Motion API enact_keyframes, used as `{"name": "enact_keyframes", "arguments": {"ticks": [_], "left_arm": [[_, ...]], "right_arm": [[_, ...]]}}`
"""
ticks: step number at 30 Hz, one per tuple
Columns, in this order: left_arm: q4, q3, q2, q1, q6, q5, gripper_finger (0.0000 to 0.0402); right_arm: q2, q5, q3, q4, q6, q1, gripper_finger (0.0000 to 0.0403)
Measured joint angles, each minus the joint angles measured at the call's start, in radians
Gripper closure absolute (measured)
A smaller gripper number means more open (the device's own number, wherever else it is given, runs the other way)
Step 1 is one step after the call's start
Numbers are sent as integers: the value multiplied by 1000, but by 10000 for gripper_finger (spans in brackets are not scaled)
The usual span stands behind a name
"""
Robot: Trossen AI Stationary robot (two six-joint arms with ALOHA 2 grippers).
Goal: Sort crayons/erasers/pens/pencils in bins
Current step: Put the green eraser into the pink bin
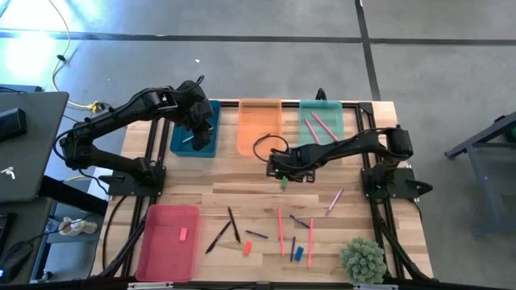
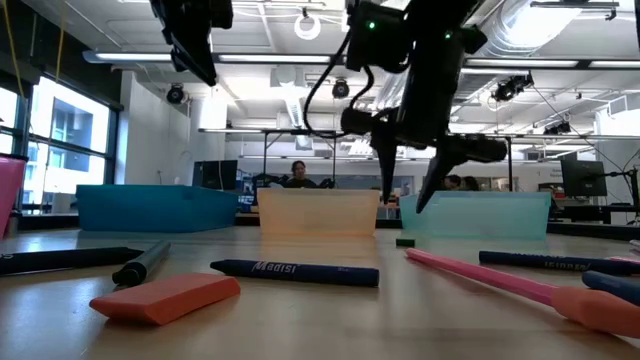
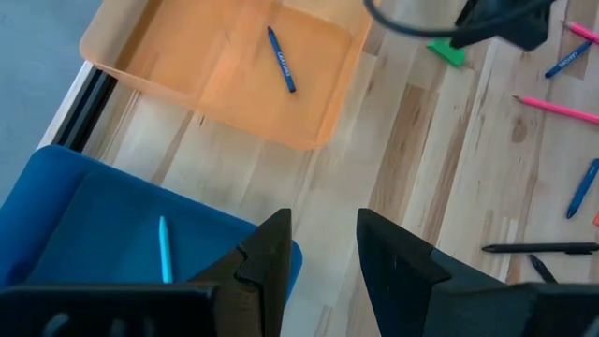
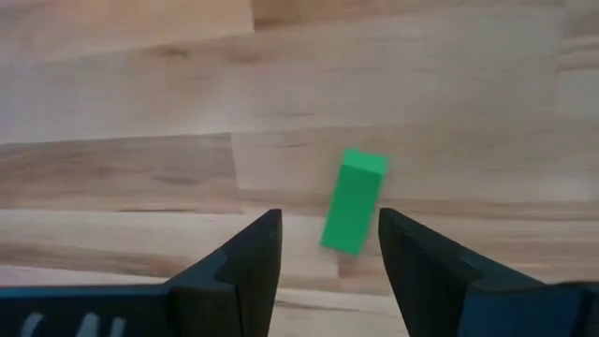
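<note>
My right gripper (image 1: 282,171) is open and hangs above the green eraser (image 4: 353,201), which lies flat on the wood at the table's middle (image 1: 284,183). In the low view its fingers (image 2: 408,195) point down with the eraser (image 2: 404,241) below them, clear of both. My left gripper (image 3: 323,253) is open and empty, raised over the teal bin (image 1: 196,133) at that bin's right rim. A light blue stick (image 3: 165,248) lies in the teal bin. The orange bin (image 1: 260,126) holds a dark blue crayon (image 3: 281,59). The mint bin (image 1: 322,121) holds pink sticks. A pink eraser (image 1: 183,234) lies in the pink-red bin (image 1: 168,242).
Near the front edge lie dark pens (image 1: 234,225), pink-red sticks (image 1: 280,232), a lilac stick (image 1: 334,200), an orange eraser (image 1: 247,247) and a blue eraser (image 1: 298,253). A small green plant (image 1: 363,259) stands at the near right corner. A cable loops above the table by the orange bin (image 1: 266,145).
</note>
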Motion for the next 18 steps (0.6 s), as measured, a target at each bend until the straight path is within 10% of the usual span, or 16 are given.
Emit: {"name": "enact_keyframes", "arguments": {"ticks": [18], "left_arm": [[3,0,0,0,8,-2,291]], "right_arm": [[111,-49,5,27,7,0,231]]}}
